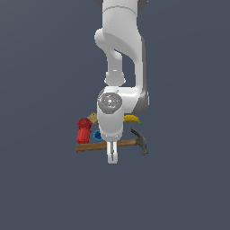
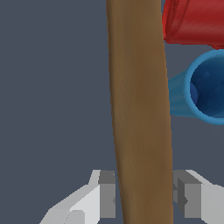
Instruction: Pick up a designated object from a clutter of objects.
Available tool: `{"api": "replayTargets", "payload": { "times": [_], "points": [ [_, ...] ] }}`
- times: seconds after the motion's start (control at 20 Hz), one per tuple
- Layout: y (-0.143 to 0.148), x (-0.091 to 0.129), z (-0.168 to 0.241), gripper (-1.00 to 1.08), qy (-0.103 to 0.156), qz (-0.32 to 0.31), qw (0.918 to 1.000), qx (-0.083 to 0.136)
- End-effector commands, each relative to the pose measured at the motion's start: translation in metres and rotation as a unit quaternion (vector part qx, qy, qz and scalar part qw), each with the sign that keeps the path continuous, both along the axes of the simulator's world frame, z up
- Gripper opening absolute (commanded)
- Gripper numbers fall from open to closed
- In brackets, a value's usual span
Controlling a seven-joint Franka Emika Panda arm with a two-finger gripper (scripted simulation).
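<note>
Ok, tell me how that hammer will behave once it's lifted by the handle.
The hammer looks rigid, so it shouldn't flex. The gripper straddles the handle mid-length, away from the metal head, so it will probably tip head-down. The smooth wood may slip.

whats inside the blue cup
Nothing shows inside the blue cup: the wrist view looks into its open mouth and sees only dark blue interior. The frame edge cuts off part of it, and in the exterior view the arm covers the right part of the cup.

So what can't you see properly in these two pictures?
- Banana: exterior view, mostly behind the arm.
- Tan block: exterior view, too small for detail.
- Hammer: wrist view, head cut off by the edge.
- Blue cup and red piece: wrist view, cropped.
- Gripper: handle contact unclear.
</note>
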State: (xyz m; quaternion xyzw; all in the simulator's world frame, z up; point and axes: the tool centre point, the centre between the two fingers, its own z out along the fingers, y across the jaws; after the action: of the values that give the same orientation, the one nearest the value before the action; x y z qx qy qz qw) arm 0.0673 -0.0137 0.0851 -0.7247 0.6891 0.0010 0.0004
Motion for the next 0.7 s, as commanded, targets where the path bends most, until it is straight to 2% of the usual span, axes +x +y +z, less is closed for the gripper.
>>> {"api": "replayTargets", "payload": {
  "times": [0.0, 0.65],
  "points": [
    [-0.016, -0.013, 0.018, -1.0, -0.002, 0.0, 1.0, 0.001],
    [-0.103, -0.091, 0.107, -1.0, -0.002, -0.001, 1.0, 0.002]
  ]
}}
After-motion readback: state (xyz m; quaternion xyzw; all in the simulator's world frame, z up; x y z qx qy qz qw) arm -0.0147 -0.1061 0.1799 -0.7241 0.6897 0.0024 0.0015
